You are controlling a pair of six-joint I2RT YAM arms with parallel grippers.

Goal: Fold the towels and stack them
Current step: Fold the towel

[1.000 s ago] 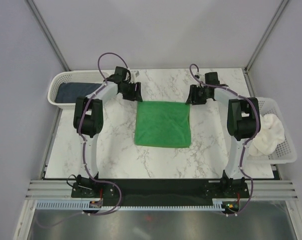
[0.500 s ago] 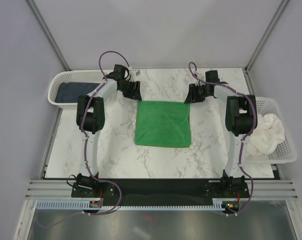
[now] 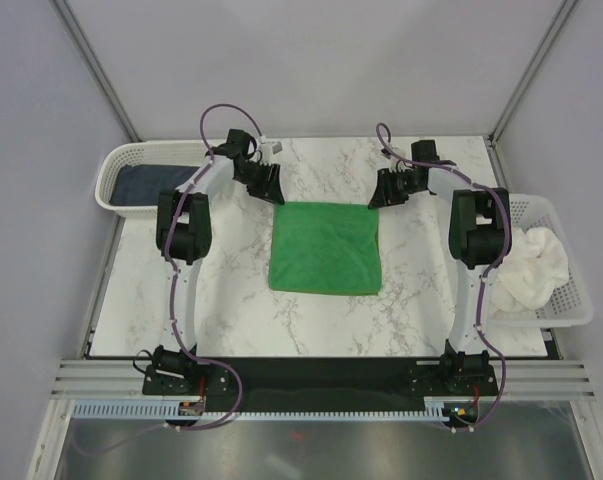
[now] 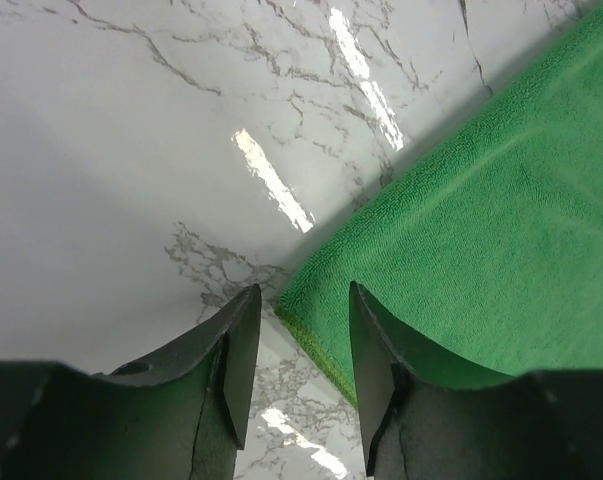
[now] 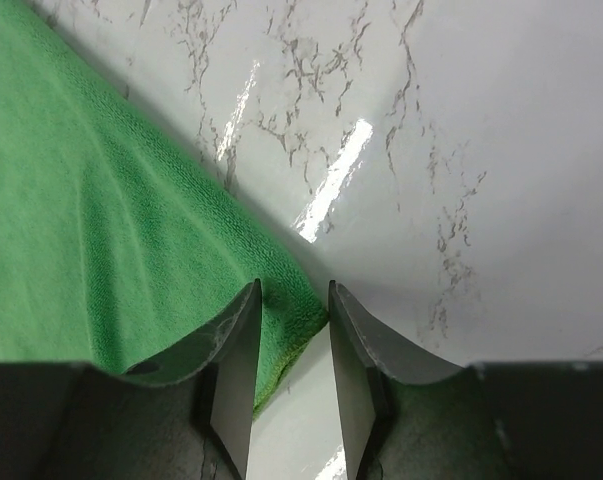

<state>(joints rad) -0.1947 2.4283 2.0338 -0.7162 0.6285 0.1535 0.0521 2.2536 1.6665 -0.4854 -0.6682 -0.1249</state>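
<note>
Green towel [image 3: 326, 248] lies flat, roughly square. Left gripper [image 4: 301, 312] sits at its far-left corner, right gripper [image 5: 291, 302] at its far-right corner. Each corner tip lies between half-open jaws, nothing pinched yet. Both arms equally near. Judged next: pinch, fold far edge nearward. Navy towel [image 3: 141, 183] well left of it, white towel [image 3: 536, 265] well right.

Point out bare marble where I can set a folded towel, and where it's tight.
Free: the table between the green towel and the left arm; likewise toward the right arm; also the strip nearside of the towel. Crowded: the towel's far corners, straddled by the left gripper and right gripper; the left basket and right basket each hold a towel.
</note>
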